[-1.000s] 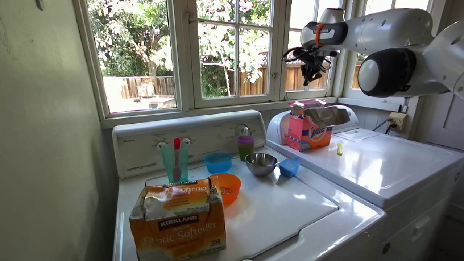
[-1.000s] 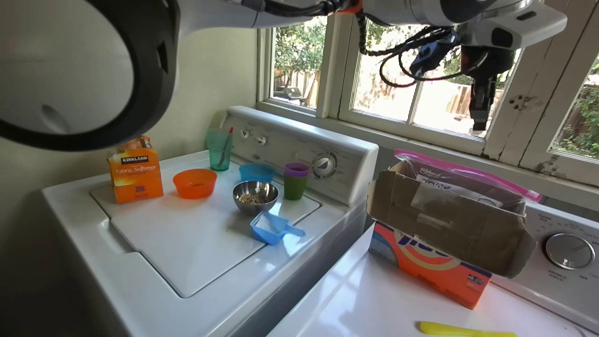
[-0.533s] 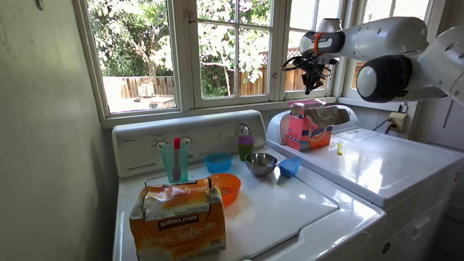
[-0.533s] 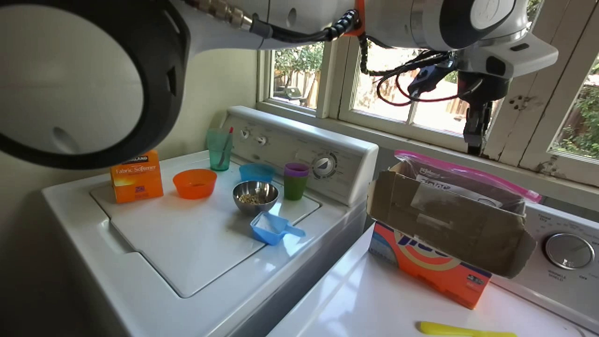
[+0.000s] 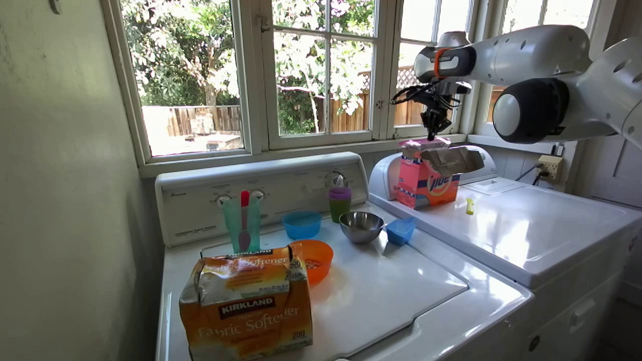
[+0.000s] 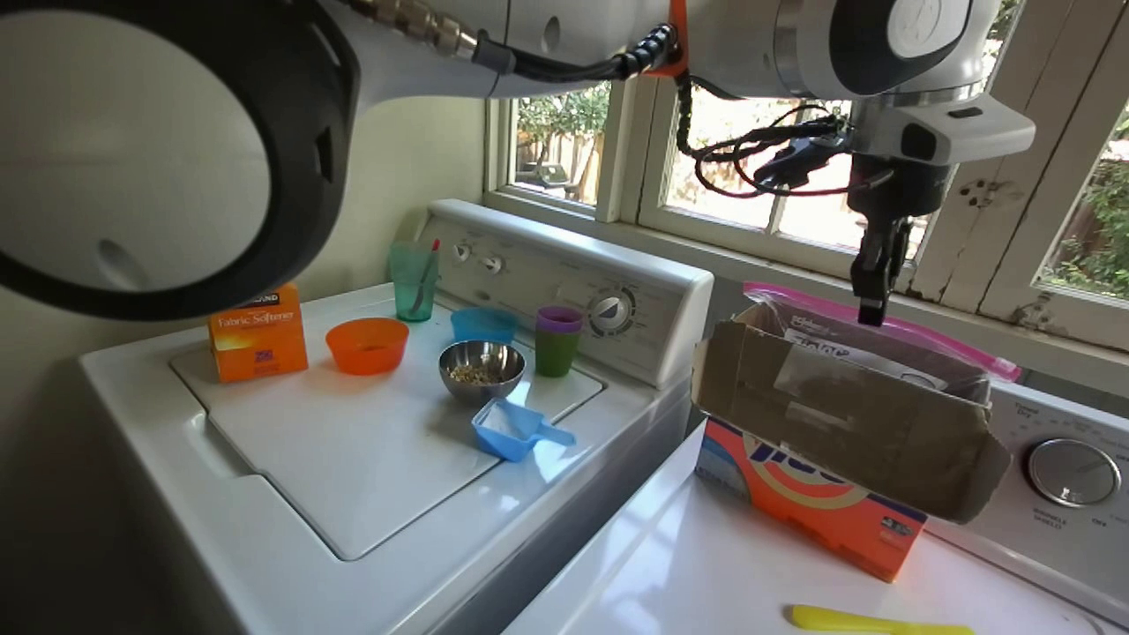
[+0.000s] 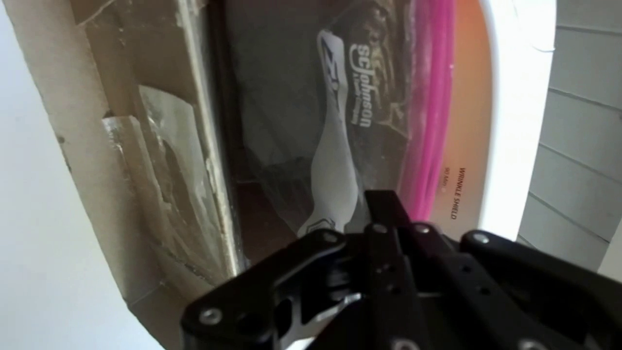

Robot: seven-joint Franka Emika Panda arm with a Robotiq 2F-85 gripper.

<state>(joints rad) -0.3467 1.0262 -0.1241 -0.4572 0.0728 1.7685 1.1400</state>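
Ziploc bag (image 7: 336,126) sits in Tide box (image 6: 820,520), right side of both exterior views, below gripper (image 6: 871,310); can't tell if touching. Jaws pinched together, nothing held. Long pink zip (image 7: 435,97) runs up-down in wrist view.

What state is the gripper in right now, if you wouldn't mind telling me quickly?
Gripper: closed, jaws together with nothing visible between them, above the open orange box.
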